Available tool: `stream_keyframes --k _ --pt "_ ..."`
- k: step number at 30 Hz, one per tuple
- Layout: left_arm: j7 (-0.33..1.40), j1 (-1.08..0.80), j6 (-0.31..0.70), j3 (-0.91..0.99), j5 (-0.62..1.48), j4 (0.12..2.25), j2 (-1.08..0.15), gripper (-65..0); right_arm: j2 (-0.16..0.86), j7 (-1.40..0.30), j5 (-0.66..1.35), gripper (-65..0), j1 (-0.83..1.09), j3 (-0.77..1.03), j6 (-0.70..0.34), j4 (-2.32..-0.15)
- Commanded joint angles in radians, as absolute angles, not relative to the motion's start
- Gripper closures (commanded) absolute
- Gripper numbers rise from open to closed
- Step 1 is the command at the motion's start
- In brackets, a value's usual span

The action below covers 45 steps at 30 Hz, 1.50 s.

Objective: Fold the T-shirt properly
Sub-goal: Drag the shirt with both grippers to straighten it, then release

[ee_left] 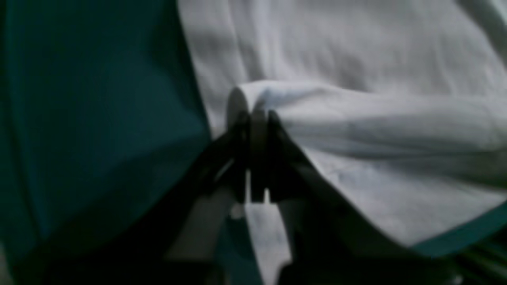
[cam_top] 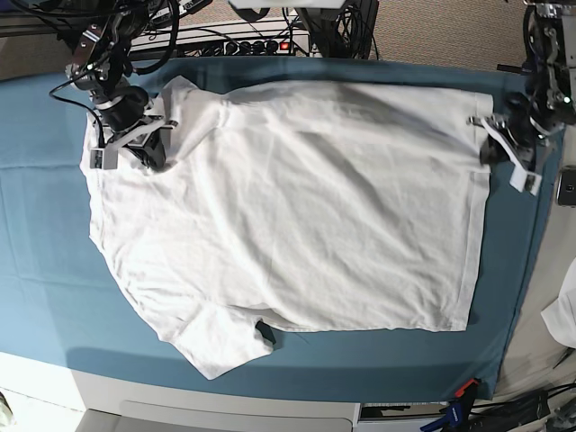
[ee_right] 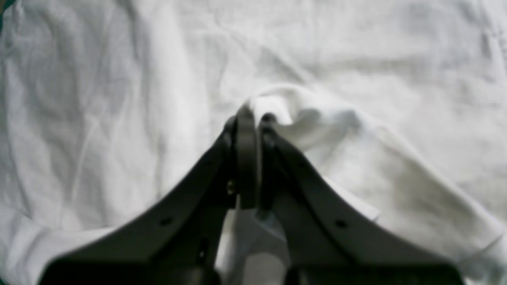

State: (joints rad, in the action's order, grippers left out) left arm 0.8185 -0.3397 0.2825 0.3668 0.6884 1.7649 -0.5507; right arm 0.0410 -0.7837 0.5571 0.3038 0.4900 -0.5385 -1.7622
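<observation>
The white T-shirt (cam_top: 306, 207) lies spread and wrinkled on the teal cloth, its hem toward the right of the base view and one sleeve at the front left. My left gripper (ee_left: 253, 114) is shut on a raised fold at the hem's far corner; in the base view the left gripper (cam_top: 490, 144) sits at the shirt's right edge. My right gripper (ee_right: 253, 116) is shut on a bunched pinch of T-shirt (ee_right: 119, 79). Seen from the base, the right gripper (cam_top: 148, 148) is at the far left shoulder area.
The teal cloth sheet (cam_top: 45, 252) covers the table around the shirt. Cables and a power strip (cam_top: 261, 40) run along the back edge. A white fabric scrap (cam_top: 565, 315) hangs at the right edge. A small dark shadow (cam_top: 265, 335) lies by the front sleeve.
</observation>
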Motion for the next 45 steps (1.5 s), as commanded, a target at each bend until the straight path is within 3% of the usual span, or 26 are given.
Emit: stream_keyframes --k 1,9,13,45 --pt "0.802 -0.332 0.272 0.376 0.682 1.779 -0.576 0.0 0.051 -0.748 0.575 0.0 0.293 0.495 -0.541 -1.775" --pt "0.803 -0.333 0.266 0.376 0.652 1.779 -0.585 0.0 0.05 -0.702 0.555 0.0 0.267 0.495 -0.47 -1.774" --pt "0.802 -0.332 0.2 0.376 0.603 1.779 -0.585 0.0 0.05 -0.699 0.53 0.0 0.266 0.495 -0.447 -1.774" --pt "0.762 -0.266 0.234 0.375 0.685 1.779 -0.585 0.0 0.05 -0.655 0.53 0.0 0.247 0.49 -0.446 -1.774"
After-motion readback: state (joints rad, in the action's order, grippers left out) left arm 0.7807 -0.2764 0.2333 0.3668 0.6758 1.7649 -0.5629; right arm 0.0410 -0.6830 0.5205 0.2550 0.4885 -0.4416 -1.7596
